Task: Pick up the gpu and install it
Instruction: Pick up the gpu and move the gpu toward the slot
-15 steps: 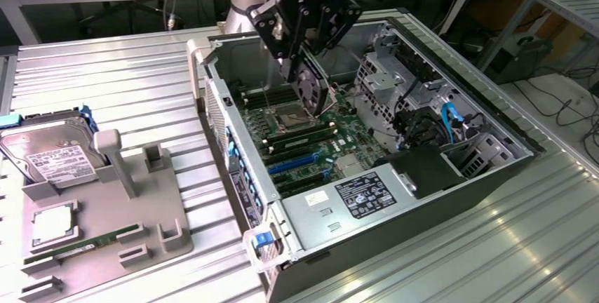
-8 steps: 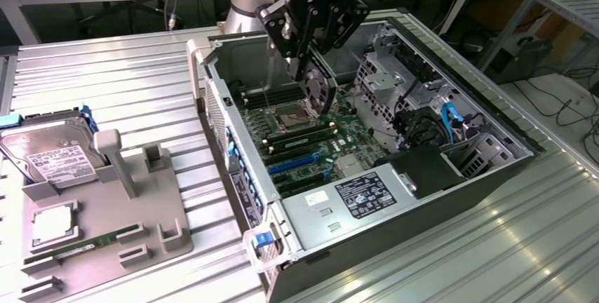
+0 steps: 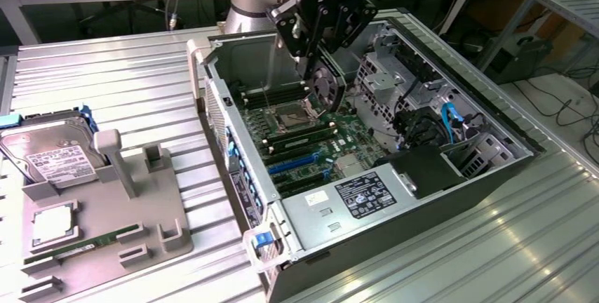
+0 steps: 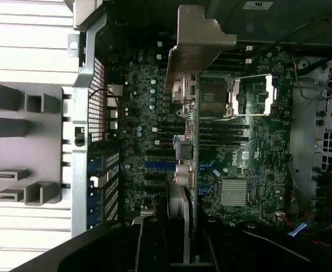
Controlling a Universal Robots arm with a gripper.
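Note:
The gpu [image 3: 327, 84] hangs edge-down inside the open computer case [image 3: 524, 142], above the motherboard [image 3: 313, 138] near the CPU socket [image 3: 292, 116]. Its black round fan faces the exterior view's left. My gripper [image 3: 316, 45] is shut on the card's upper edge. In the wrist view the gpu [image 4: 189, 141] appears edge-on, with its silver end bracket [image 4: 195, 42] at the far end and my gripper [image 4: 177, 241] at its near end. The card floats over the memory slots, apart from the blue expansion slots [image 4: 154, 165], which lie further toward the exterior view's lower edge.
A grey fixture tray [image 3: 140, 205] on the corrugated metal table at the exterior view's left holds a silver hard drive [image 3: 52, 152], a green memory stick [image 3: 86, 243] and a processor chip [image 3: 52, 223]. A black box [image 3: 433, 170], drive cages and cables crowd the case's right half.

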